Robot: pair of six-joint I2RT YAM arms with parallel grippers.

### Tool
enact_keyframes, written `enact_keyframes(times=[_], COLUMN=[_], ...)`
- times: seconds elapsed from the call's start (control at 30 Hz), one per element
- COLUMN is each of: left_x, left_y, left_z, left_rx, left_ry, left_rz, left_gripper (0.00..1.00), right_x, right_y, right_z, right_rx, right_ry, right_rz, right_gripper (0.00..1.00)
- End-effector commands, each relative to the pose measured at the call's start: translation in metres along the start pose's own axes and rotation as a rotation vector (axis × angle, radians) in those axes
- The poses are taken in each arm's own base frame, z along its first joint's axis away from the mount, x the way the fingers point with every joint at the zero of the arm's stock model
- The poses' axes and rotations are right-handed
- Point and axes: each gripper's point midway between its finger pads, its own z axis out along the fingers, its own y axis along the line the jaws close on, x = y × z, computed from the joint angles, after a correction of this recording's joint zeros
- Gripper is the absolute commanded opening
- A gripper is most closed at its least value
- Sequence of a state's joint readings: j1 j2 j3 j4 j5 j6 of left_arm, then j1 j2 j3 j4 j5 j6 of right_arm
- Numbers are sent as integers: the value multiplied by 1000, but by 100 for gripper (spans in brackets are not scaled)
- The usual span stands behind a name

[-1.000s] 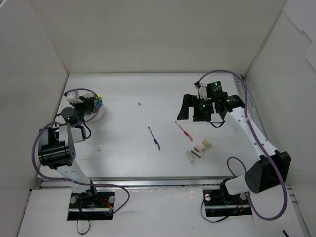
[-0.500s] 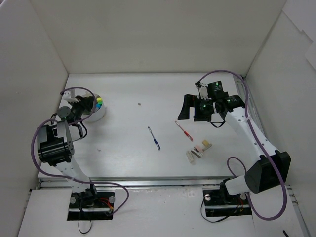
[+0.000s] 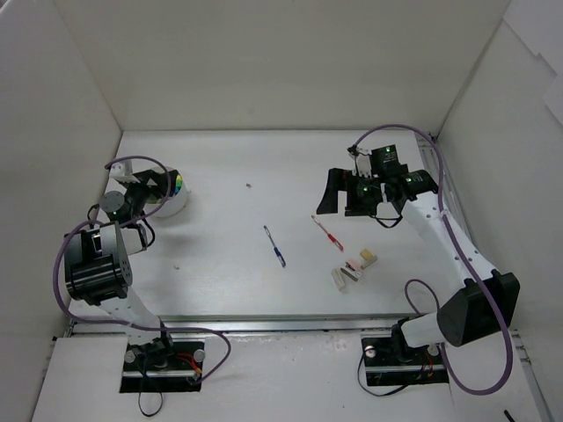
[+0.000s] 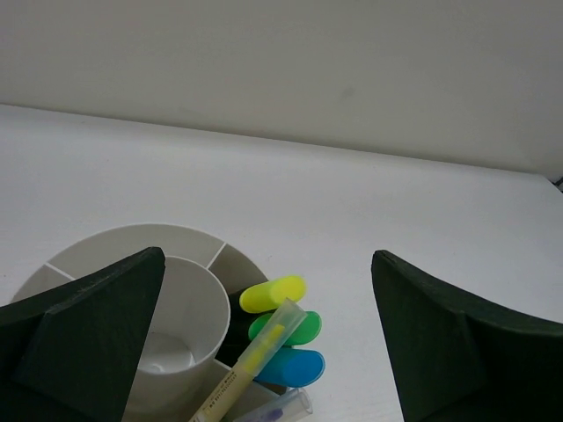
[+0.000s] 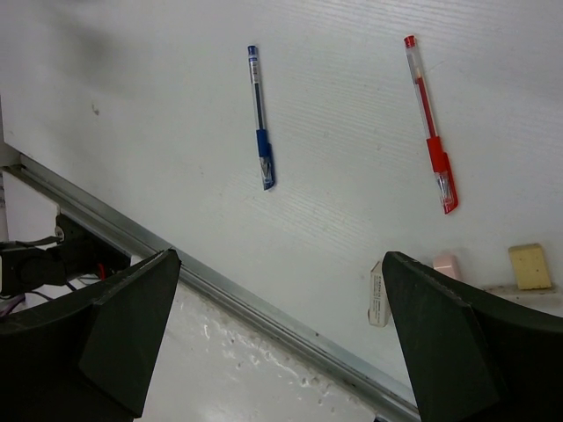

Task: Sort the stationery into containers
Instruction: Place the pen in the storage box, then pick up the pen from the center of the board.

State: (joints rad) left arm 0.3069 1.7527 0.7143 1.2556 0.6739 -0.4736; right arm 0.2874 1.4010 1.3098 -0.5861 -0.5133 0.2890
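The round white container (image 4: 132,233) sits under my left gripper (image 4: 266,253), which is open with nothing between its fingers. In one outer compartment stand highlighters with yellow (image 4: 273,294), green (image 4: 297,328) and blue (image 4: 297,366) ends, and a pale yellow pen (image 4: 251,362) leans across them. From above, my left gripper (image 3: 158,186) covers part of the container (image 3: 176,204). A blue pen (image 3: 274,245), a red pen (image 3: 328,232) and three erasers (image 3: 354,266) lie on the table. My right gripper (image 5: 281,256) hovers open above them, holding nothing, at the back right (image 3: 359,202).
The right wrist view shows the blue pen (image 5: 260,132), red pen (image 5: 431,123), and white (image 5: 378,294), pink (image 5: 446,264) and tan (image 5: 530,266) erasers. A metal rail (image 5: 220,281) marks the table's near edge. White walls enclose the table.
My left gripper was shut and now stands open over the container, and the left arm has shifted slightly left. The right arm has not moved.
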Motion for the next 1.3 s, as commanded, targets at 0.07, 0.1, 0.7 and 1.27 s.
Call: enact_keyframes(times=[0.07,0.1,0.7,1.27], left_x=[-127,-133,-188,-140], left_y=[-75,-80,-61,-100], left_z=[-18,-21,-102,-139], left_rx=[217,222,-682,-549], left_ry=[-405,-418,94,114], left_rz=[303,312,63,-109], left_gripper=[99,99,99,99], right_x=[-11,-12,-15,-31], right_y=[12,12,-50,-136], right_z=[-17,-18,-16,4], right_rx=[-40,-35,267,441], right_ry=[-78,-83,-260,-343], right_rz=[-41,-38,164,241], right_gripper=[98,98,98,98])
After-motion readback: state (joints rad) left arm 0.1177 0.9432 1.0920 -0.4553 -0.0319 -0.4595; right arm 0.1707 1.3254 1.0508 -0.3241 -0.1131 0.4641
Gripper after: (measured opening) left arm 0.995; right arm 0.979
